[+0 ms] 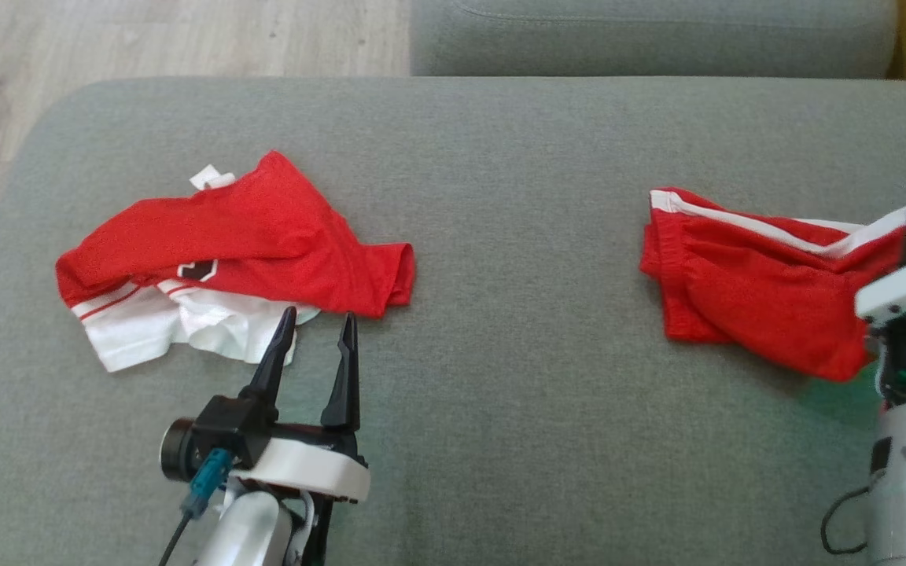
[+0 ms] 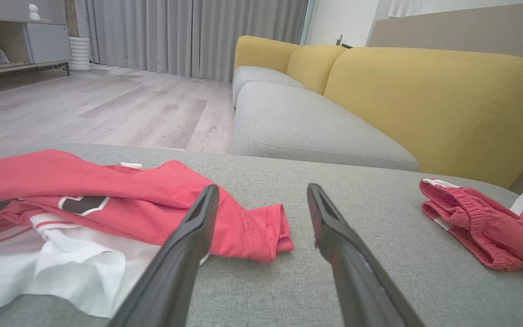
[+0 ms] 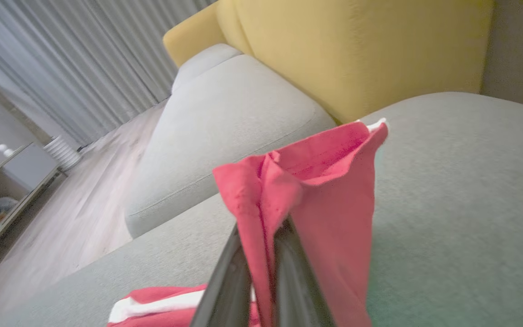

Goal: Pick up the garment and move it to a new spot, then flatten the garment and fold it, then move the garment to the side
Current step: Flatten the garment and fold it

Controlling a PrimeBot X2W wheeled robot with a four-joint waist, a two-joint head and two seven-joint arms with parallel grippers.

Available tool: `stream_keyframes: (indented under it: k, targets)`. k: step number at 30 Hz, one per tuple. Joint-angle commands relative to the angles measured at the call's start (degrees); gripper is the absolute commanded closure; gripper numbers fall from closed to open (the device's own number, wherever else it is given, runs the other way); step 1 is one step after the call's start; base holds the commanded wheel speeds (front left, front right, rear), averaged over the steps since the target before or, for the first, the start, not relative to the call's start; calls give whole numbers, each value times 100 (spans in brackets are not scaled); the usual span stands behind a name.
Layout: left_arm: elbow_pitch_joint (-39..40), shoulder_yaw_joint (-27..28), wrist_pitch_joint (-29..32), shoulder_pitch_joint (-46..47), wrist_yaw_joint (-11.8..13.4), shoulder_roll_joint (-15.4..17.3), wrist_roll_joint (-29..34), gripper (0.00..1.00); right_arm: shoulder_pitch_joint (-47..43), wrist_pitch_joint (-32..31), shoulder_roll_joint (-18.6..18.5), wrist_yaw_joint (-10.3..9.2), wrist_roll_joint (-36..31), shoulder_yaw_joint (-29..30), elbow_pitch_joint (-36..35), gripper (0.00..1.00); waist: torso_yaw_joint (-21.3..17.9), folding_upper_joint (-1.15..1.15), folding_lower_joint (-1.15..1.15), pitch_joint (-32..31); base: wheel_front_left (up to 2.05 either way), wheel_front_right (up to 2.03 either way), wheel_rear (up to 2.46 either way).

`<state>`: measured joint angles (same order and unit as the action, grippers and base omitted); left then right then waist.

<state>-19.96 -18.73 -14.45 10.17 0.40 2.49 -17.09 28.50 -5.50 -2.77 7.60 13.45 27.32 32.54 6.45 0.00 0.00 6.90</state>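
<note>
Right hand [image 3: 261, 225], clamped on a fold of the red shorts [image 1: 760, 291] above the grey cushion [image 1: 516, 393]; left hand [image 1: 319, 326], fingers spread, beside the red-and-white jersey [image 1: 241, 244].

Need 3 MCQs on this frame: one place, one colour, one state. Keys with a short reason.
1. The red shorts lie on which part of the grey cushion? A) robot's right B) robot's left C) centre
2. Stripe on the shorts? A) black B) white C) yellow
3. The right claw is: A) open, empty B) shut on the shorts C) shut, empty
Key: 1A, the head view shows them at the right; 2B, a white band runs along the edge; 3B, red fabric is pinched in it.
</note>
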Motion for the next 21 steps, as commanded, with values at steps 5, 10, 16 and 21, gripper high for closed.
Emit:
stream_keyframes:
  k: [5, 10, 16, 21]
  targets:
    - [129, 142, -55, 28, -22, 39, 57, 0, -65, 160, -289, -11, 545, -1108, -248, 100, 180, 0, 0, -99, 0, 0, 0]
    - [74, 146, -55, -29, -19, 39, 68, 0, -211, 320, -504, -11, 1111, -2093, -326, 100, 316, 0, 0, -179, 0, 0, 0]
    - [21, 138, -55, -57, -32, 39, 93, 0, -404, 499, -902, -11, 1753, -3391, -402, 100, 429, 0, 0, -250, 0, 0, 0]
    - [1, 151, -55, -77, -30, 39, 121, 0, -494, 595, -1326, -11, 2002, -4482, -362, 100, 448, 0, 0, -288, 0, 0, 0]
